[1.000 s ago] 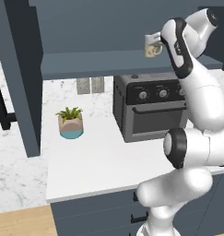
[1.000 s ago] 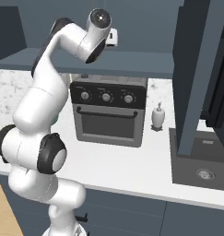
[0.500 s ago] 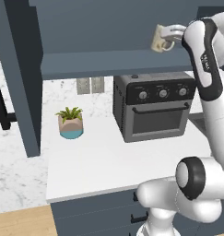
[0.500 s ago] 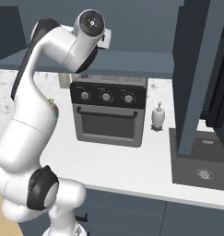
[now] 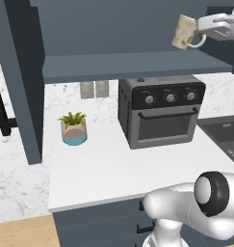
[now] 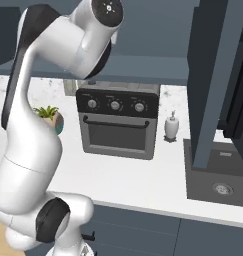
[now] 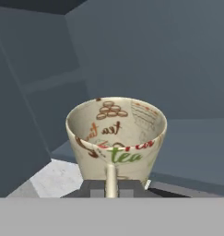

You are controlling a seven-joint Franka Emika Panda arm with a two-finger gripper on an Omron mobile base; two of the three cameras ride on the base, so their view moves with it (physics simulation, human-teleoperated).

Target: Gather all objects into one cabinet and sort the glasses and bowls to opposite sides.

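Gripper (image 5: 198,37) pinched the handle of the beige mug (image 5: 183,31), jaws pressed together on it. Mug hung tilted above the cabinet shelf (image 5: 137,65), up and right of the toaster oven (image 5: 161,111). Potted plant (image 5: 73,128) sat on the surface (image 5: 118,164), left of the oven.

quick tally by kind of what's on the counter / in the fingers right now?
Mugs: 1, the beige mug, held by its handle in the shut gripper above the cabinet shelf
Toaster ovens: 1
Potted plants: 1
Soap dispensers: 1
Total: 4
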